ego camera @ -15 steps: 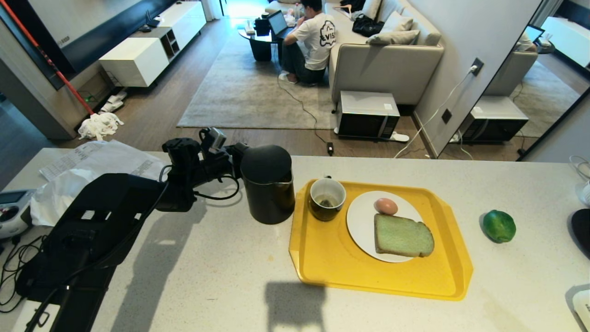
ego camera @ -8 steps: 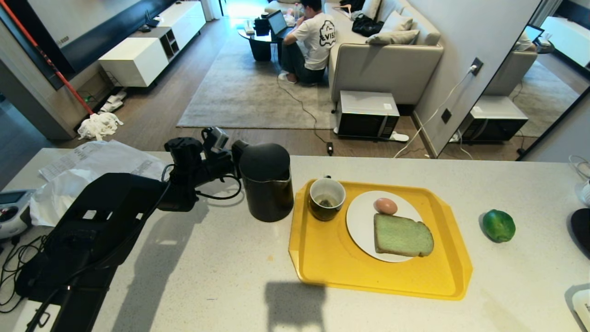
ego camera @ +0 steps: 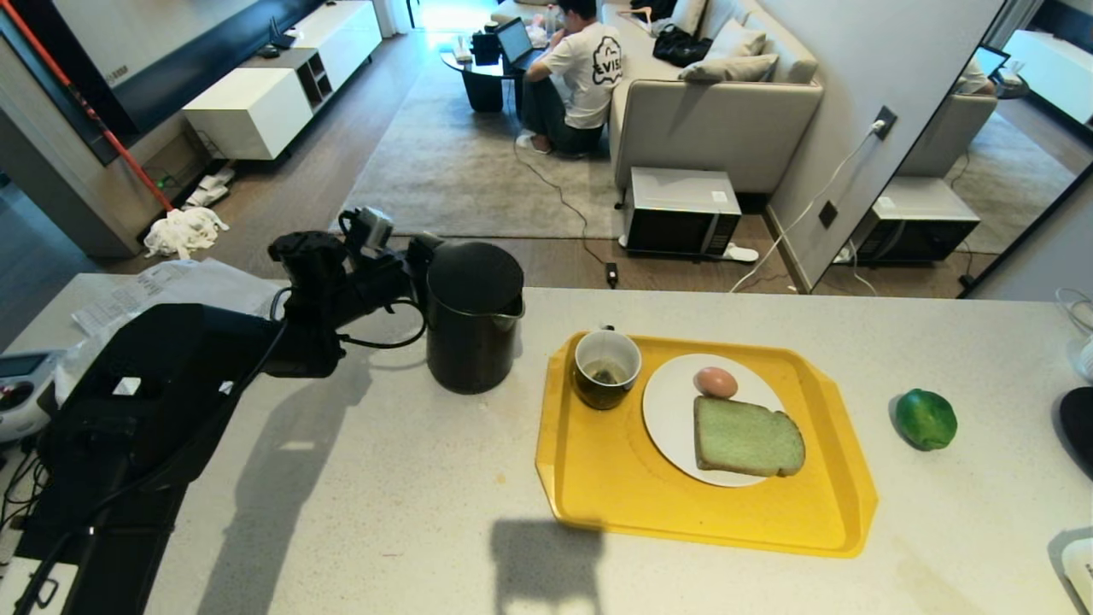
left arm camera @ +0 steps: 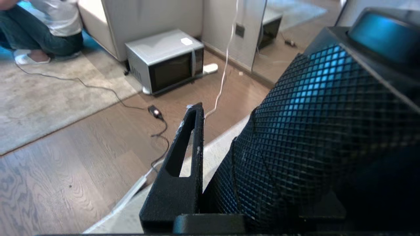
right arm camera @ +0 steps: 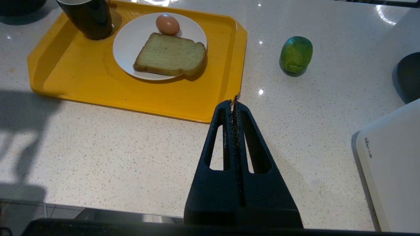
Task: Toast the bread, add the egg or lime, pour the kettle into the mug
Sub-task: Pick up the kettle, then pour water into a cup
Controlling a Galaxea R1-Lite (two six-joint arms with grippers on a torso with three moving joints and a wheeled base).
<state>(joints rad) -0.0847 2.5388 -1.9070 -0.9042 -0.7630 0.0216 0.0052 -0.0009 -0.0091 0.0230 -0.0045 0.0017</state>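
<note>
Left gripper [ego camera: 416,272] clamps the kettle [ego camera: 474,316] by its handle. Beyond it, bread [ego camera: 747,437] and egg [ego camera: 716,382] are plated; the mug [ego camera: 606,367] awaits pouring.

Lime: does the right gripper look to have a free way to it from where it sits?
Probably yes. The right gripper, shut, hangs over bare counter beside the tray; nothing stands between it and the lime.

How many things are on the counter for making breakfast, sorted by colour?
Green: 2, the glossy green oval lime and the greenish bread slice
Black or dark: 2, the tall matte-black kettle and the dark glossy mug
Yellow: 1, the plastic tray
White: 1, the round plate
Brown: 1, the egg
Total: 7
</note>
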